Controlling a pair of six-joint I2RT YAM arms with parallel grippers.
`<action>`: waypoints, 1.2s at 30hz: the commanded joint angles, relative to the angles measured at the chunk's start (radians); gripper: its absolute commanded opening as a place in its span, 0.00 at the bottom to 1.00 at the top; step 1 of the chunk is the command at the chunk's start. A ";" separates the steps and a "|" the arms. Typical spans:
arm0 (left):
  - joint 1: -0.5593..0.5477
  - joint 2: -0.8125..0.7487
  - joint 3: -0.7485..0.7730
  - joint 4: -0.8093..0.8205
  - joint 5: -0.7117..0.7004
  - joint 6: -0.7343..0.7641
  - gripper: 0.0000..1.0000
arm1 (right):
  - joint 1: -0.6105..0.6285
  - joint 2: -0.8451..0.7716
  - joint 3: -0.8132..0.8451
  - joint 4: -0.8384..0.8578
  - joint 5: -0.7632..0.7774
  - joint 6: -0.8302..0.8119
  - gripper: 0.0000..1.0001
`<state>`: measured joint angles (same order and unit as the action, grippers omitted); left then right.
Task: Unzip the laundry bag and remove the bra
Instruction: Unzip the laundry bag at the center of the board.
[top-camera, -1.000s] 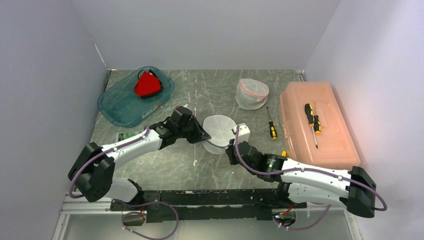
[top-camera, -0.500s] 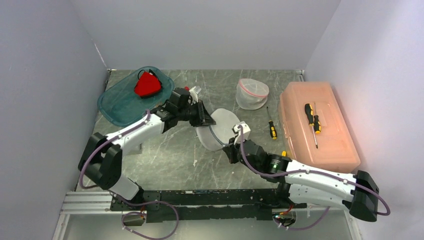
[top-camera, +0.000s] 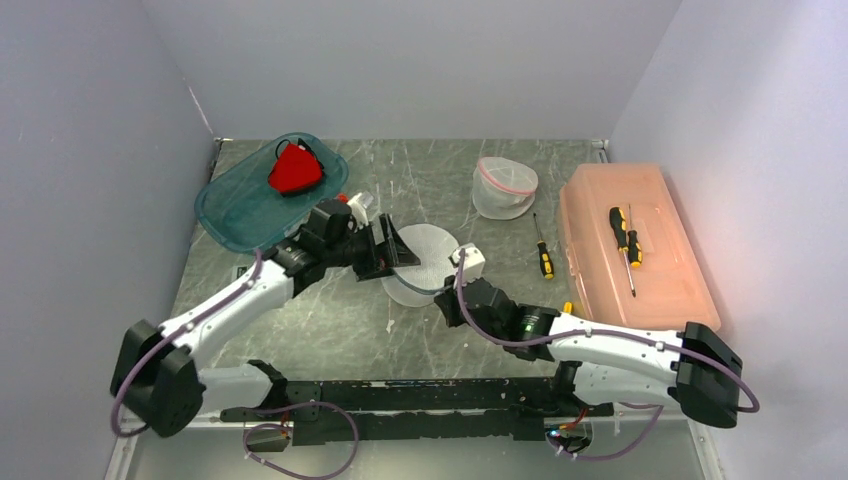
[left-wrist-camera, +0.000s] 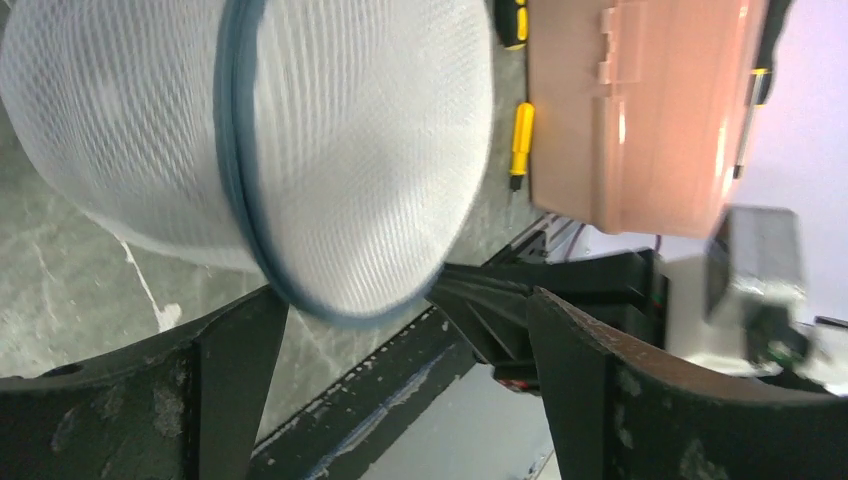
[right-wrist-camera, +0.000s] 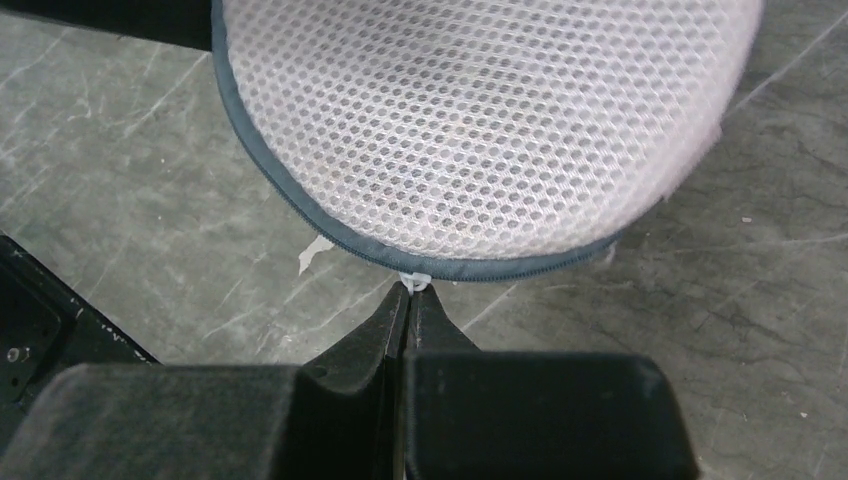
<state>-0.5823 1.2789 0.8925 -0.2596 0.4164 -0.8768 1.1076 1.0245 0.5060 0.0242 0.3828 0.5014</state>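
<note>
Grey table (top-camera: 330, 320): laundry bag (top-camera: 420, 262) btwn wide-open L gripper (top-camera: 395, 250) & R gripper (right-wrist-camera: 409, 298) pinching zip pull (right-wrist-camera: 414, 281)

I'm watching from high above the near edge, taking in the whole table (top-camera: 340, 320). Both wrist cameras are sitting very close, the left rolled sideways, the right facing the zipper pull (right-wrist-camera: 412, 281); all three are sharing the laundry bag (top-camera: 420, 262).

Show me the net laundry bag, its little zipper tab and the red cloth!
laundry bag (right-wrist-camera: 480, 130), right wrist view, on the middle of its white mesh.
zipper tab (right-wrist-camera: 414, 281), right wrist view, on the small white tab below the grey rim.
red cloth (top-camera: 294, 168), top view, on the middle of the fabric.
</note>
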 joint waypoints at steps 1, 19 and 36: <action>-0.030 -0.111 -0.042 -0.051 -0.079 -0.110 0.94 | 0.006 0.048 0.079 0.049 -0.010 -0.009 0.00; -0.099 -0.032 0.004 -0.076 -0.263 -0.248 0.90 | 0.025 0.161 0.199 0.051 -0.106 -0.043 0.00; -0.035 0.010 -0.032 -0.049 -0.279 -0.251 0.04 | 0.029 0.100 0.208 -0.101 -0.022 0.030 0.00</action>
<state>-0.6281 1.3170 0.8688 -0.3210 0.1822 -1.1343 1.1316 1.1709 0.7040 -0.0540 0.3119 0.5056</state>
